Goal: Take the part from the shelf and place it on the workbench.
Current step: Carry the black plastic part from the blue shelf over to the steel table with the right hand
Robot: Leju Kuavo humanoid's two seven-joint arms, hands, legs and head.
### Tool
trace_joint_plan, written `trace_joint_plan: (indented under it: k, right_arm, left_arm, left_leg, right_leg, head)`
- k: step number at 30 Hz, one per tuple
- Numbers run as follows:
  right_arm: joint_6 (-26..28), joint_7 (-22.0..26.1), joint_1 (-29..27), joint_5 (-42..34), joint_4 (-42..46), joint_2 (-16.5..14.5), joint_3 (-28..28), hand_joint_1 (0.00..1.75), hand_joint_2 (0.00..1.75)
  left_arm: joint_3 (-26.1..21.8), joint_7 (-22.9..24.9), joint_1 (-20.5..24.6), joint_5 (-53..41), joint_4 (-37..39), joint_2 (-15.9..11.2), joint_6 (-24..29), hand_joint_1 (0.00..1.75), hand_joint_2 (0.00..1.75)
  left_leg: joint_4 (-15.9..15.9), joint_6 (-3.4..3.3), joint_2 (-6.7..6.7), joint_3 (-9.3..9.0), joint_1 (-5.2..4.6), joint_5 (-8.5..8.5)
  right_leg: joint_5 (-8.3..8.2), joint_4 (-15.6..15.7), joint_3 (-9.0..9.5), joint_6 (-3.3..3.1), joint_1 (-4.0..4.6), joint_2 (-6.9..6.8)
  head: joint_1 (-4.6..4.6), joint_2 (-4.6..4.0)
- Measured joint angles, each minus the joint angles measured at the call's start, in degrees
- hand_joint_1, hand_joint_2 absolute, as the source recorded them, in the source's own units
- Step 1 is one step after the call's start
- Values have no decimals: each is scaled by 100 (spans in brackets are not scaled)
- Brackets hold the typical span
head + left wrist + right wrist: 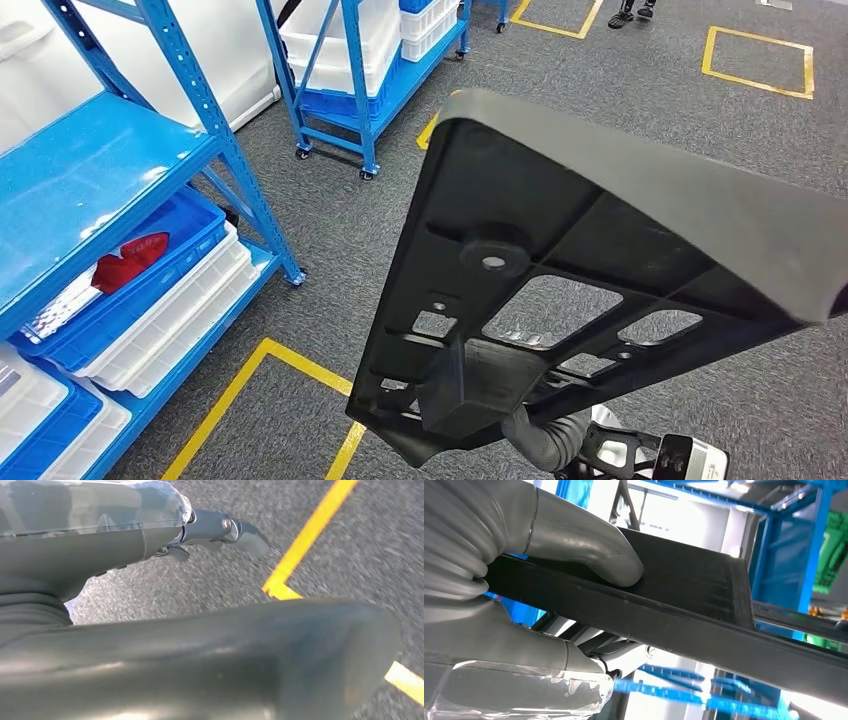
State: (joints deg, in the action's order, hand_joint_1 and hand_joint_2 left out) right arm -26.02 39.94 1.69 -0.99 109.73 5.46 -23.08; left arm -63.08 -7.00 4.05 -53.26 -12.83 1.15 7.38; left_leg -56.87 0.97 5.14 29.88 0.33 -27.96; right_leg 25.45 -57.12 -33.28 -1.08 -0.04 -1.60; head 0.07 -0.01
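The right robot hand point(524, 575) clamps the black ribbed plastic panel point(600, 270) by its edge, carried tilted above the carpet, clear of the blue shelf point(90, 170), while the left robot hand point(220, 530) seems empty, fingers apart.

The right hand point(549, 600) has a smooth, thick grey thumb, a grey ribbed cover and a crinkled clear film wrap at the frame's lower left. The left hand point(150, 540) shows a dark metal finger with a round silver screw.
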Motion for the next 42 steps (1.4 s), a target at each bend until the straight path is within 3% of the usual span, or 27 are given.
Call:
trace_joint_plan:
  k: [2,4,5,6,7,8,10,12,14,15,17,19,21,22,23,25,27,30,32,34,36,37,38,40,42]
  right_arm:
    - [-25,1,25,-35,-1,-29,53,175,175]
    - [-101,1,47,-106,-1,-74,84,175,175]
    - [-149,1,50,-143,-2,-96,93,175,175]
    - [-194,1,51,-172,-3,-116,99,175,175]
    - [-233,1,58,-186,-5,-135,100,175,175]
    - [-267,1,75,-194,-7,-159,100,175,175]
    - [-315,1,139,-200,-11,-216,100,175,175]
    - [-326,1,210,-200,-21,-273,99,175,175]
    - [-311,1,255,-197,-38,-308,100,175,175]
    - [-302,1,272,-197,-48,-317,102,175,175]
    - [-283,0,323,-192,-67,-327,106,175,175]
    - [-262,0,359,-185,-89,-334,109,175,175]
    - [-249,1,362,-182,-114,-337,108,175,175]
    - [-245,1,364,-181,-127,-337,108,175,175]
    - [-240,1,375,-181,-139,-337,107,175,175]
    - [-231,1,425,-184,-162,-339,104,175,175]
    - [-219,1,495,-189,-187,-345,96,175,175]
    - [-195,-1,584,-193,-247,-357,69,175,175]
    - [-186,-2,651,-195,-287,-388,36,175,175]
    - [-191,-1,699,-202,-318,-428,-6,175,175]
    - [-197,-4,715,-216,-350,-444,-44,175,175]
    - [-196,-9,721,-230,-367,-444,-57,175,175]
    - [-194,-16,731,-252,-383,-444,-69,175,175]
    - [-181,-27,768,-303,-406,-444,-94,175,175]
    - [-156,-35,798,-337,-425,-442,-114,175,175]
  left_arm:
    - [1,-48,6,-18,0,6,-47,0,0]
    - [-1,-84,-9,-22,0,3,-99,0,0]
    - [-4,-98,-18,-20,0,-2,-123,0,0]
    - [-7,-114,-24,-14,0,-7,-142,0,0]
    - [-11,-131,-26,-2,0,-9,-150,0,0]
    - [-17,-151,-24,13,0,-11,-145,0,0]
    - [-36,-190,-18,33,0,-19,-117,0,0]
    - [-56,-209,-13,25,0,-28,-72,0,0]
    - [-65,-194,3,-12,0,-37,-28,0,0]
    - [-65,-180,16,-34,0,-41,-12,0,0]
    - [-66,-157,27,-52,0,-50,11,0,0]
    - [-79,-144,12,-33,0,-64,32,0,0]
    - [-103,-117,1,-10,0,-82,48,0,0]
    - [-115,-102,4,1,0,-90,56,0,0]
    - [-125,-87,12,11,0,-94,61,0,0]
    - [-139,-73,25,27,0,-95,57,0,0]
    - [-148,-68,29,31,0,-95,42,0,0]
    - [-152,-70,47,44,0,-81,22,0,0]
    - [-159,-71,62,72,0,-63,19,0,0]
    - [-180,-63,52,97,0,-54,35,0,0]
    - [-219,-57,33,125,0,-51,46,0,0]
    - [-239,-62,28,141,0,-49,46,0,0]
    - [-259,-72,26,164,0,-46,46,0,0]
    - [-295,-97,25,201,0,-46,46,0,0]
    - [-338,-118,25,244,0,-50,47,0,0]
  left_leg:
    - [-395,43,-216,162,23,-265]
    - [-1185,71,-415,526,37,-647]
    - [-1515,84,-451,691,38,-752]
    - [-1654,91,-468,772,39,-740]
    - [-1556,92,-477,741,42,-610]
    - [-1225,89,-511,598,50,-387]
    - [-415,64,-706,237,75,-30]
    - [-50,21,-837,77,75,53]
    - [-26,-45,-759,70,59,67]
    - [-2,-89,-703,62,63,90]
    - [51,-165,-579,51,76,132]
    - [59,-196,-449,55,55,136]
    - [54,-198,-315,61,39,128]
    - [51,-193,-253,58,36,121]
    - [46,-182,-197,51,35,110]
    - [29,-142,-99,27,19,74]
    - [14,-83,-11,10,-7,39]
    - [9,11,90,-20,-1,-7]
    - [-256,59,-110,78,25,-206]
    - [-978,82,-385,421,38,-582]
    - [-1651,93,-464,782,38,-787]
    - [-1702,90,-472,838,38,-718]
    - [-1515,83,-487,785,40,-535]
    - [-714,60,-654,456,53,-78]
    - [-152,29,-855,221,63,122]
  right_leg:
    - [-40,58,20,-62,-34,98]
    - [-52,59,8,-90,-20,210]
    - [-52,51,2,-94,-15,277]
    - [-51,38,-1,-94,-13,346]
    - [-48,23,-2,-91,-14,417]
    - [-42,4,0,-84,-17,490]
    - [-25,-43,-10,-51,-14,630]
    - [-32,-73,-48,12,-15,745]
    - [-61,-63,-82,90,-26,841]
    - [-44,-88,-105,117,-26,809]
    - [171,-430,-275,157,-16,567]
    - [548,-1180,-636,188,-28,296]
    - [712,-1724,-902,217,-53,216]
    - [640,-1700,-886,222,-62,195]
    - [477,-1432,-743,219,-69,157]
    - [145,-596,-292,177,-42,-76]
    - [33,-126,-64,107,7,-231]
    - [20,-63,-73,11,22,-71]
    - [-11,-15,-54,-67,-3,46]
    - [-22,-2,-49,-113,-11,162]
    - [-23,-6,-49,-125,1,306]
    - [-21,-10,-43,-124,4,380]
    - [-18,-17,-35,-119,5,457]
    - [-2,-42,-18,-93,4,593]
    - [7,-75,-41,-41,6,712]
  head:
    - [-1,0]
    - [-1,-1]
    - [-1,-1]
    - [-1,-1]
    - [-1,-1]
    - [-1,0]
    - [-1,-1]
    - [-1,0]
    - [-1,1]
    - [-1,0]
    - [1,0]
    - [2,0]
    - [2,0]
    - [2,0]
    - [2,0]
    - [2,0]
    - [2,-1]
    - [2,0]
    - [0,-1]
    - [-2,0]
    - [-3,0]
    - [-3,0]
    - [-3,0]
    - [-2,0]
    - [-2,0]
